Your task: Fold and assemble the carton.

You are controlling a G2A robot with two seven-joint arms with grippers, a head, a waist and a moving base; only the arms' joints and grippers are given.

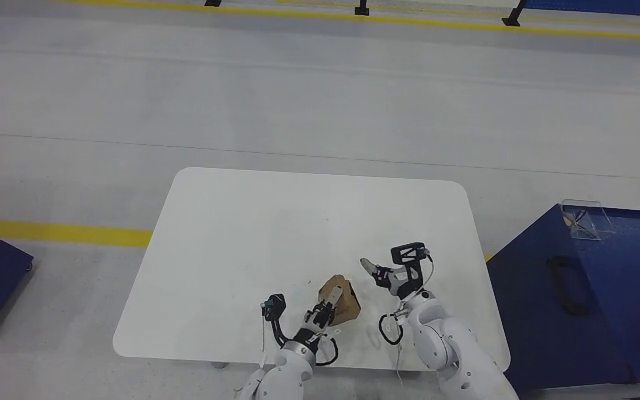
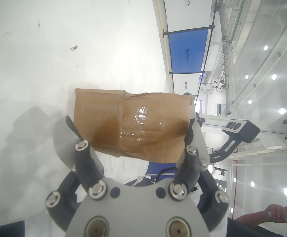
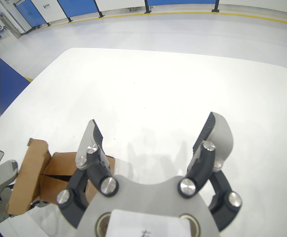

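Note:
A small brown carton (image 1: 338, 298) sits near the front edge of the white table (image 1: 300, 220). In the left wrist view the carton (image 2: 101, 112) is creased, has clear tape on the facing side, and spans the gap between the fingers. My left gripper (image 2: 130, 122) is open around it, one finger (image 2: 71, 128) at each end. Seen from above, the left gripper (image 1: 322, 316) meets the carton from the front. In the right wrist view the carton (image 3: 58, 163) has a loose flap (image 3: 29, 172) standing off it. My right gripper (image 3: 152, 120) is open and holds nothing, a short way right of the carton (image 1: 385, 266).
A dark blue cabinet (image 1: 570, 300) stands just beyond the table's right edge. The table's front edge lies close in front of the carton. Blue barrier panels (image 3: 74, 4) line the far side of the floor.

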